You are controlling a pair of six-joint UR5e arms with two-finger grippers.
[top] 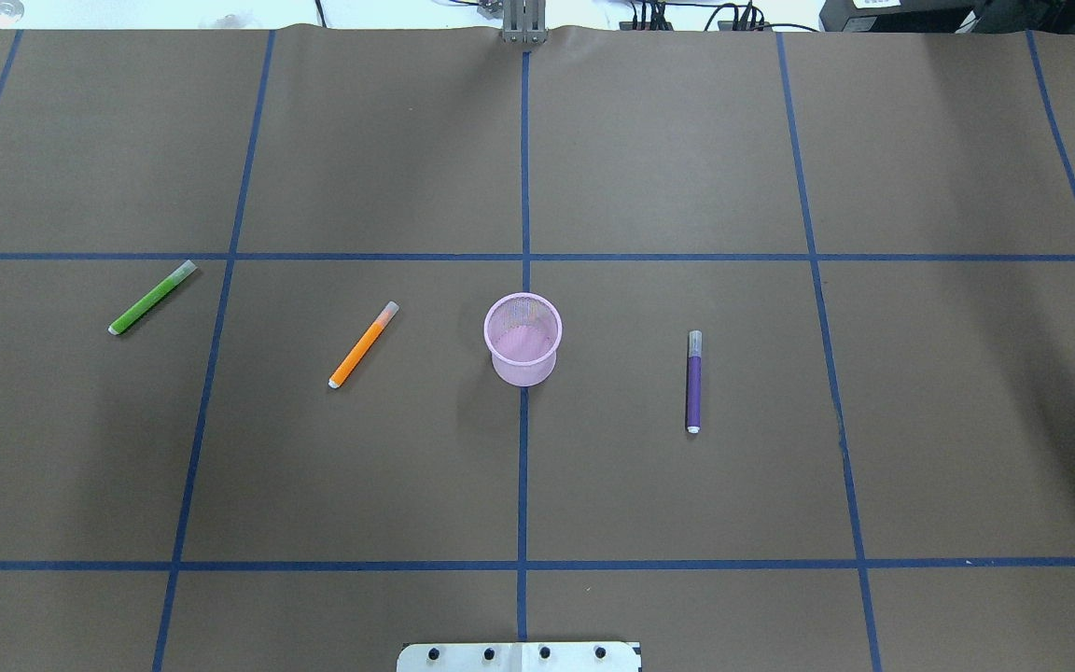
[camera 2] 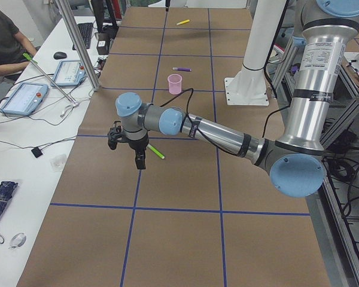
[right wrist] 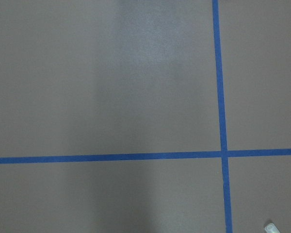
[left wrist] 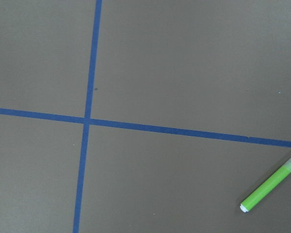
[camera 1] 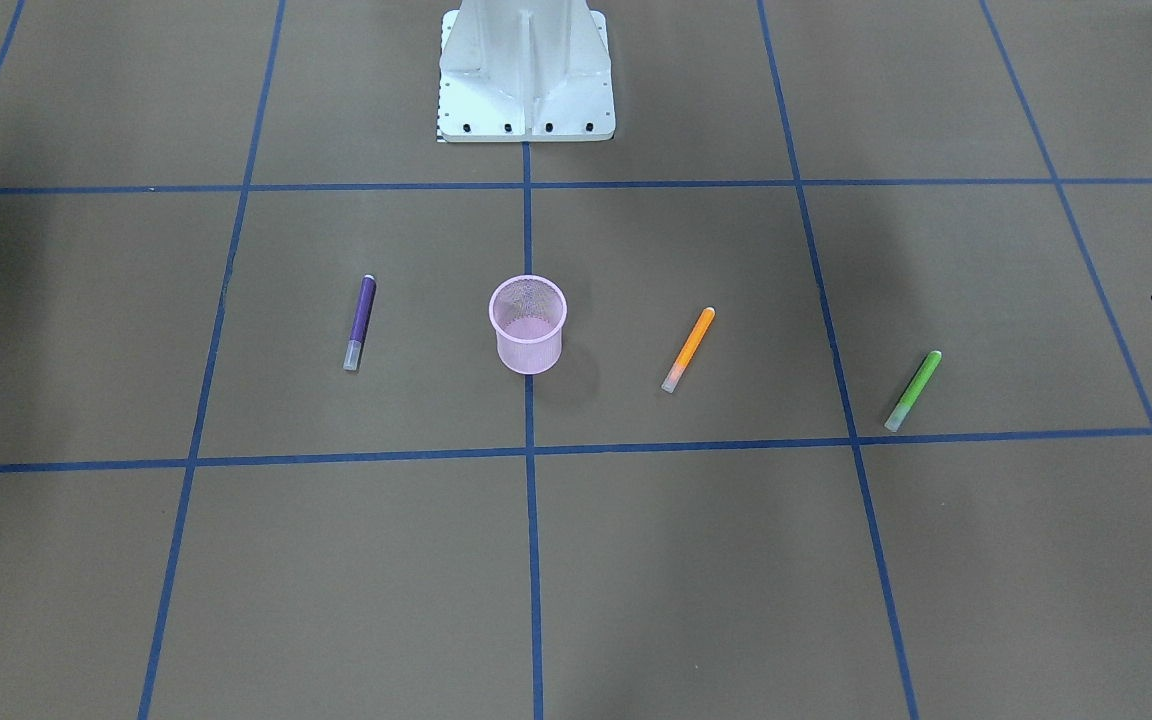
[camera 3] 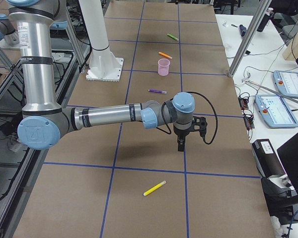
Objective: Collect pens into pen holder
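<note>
The pink mesh pen holder (camera 1: 528, 325) (top: 523, 341) stands upright at the table's middle and looks empty. The purple pen (camera 1: 360, 323) (top: 693, 381) lies on the robot's right of it. The orange pen (camera 1: 688, 349) (top: 363, 344) lies on its left, and the green pen (camera 1: 913, 390) (top: 152, 298) farther left. My left gripper (camera 2: 127, 149) hovers above the table just outside the green pen (camera 2: 155, 152), which lies at the lower right of the left wrist view (left wrist: 270, 187). My right gripper (camera 3: 181, 141) hovers past the purple pen (camera 3: 157, 91). I cannot tell whether either gripper is open or shut.
The white robot base (camera 1: 526, 80) stands at the table's robot side. A yellow pen-like stick (camera 3: 154, 188) lies near the table's right end. A side bench with tablets (camera 2: 25, 98) and a seated person (camera 2: 3, 42) runs along the far edge.
</note>
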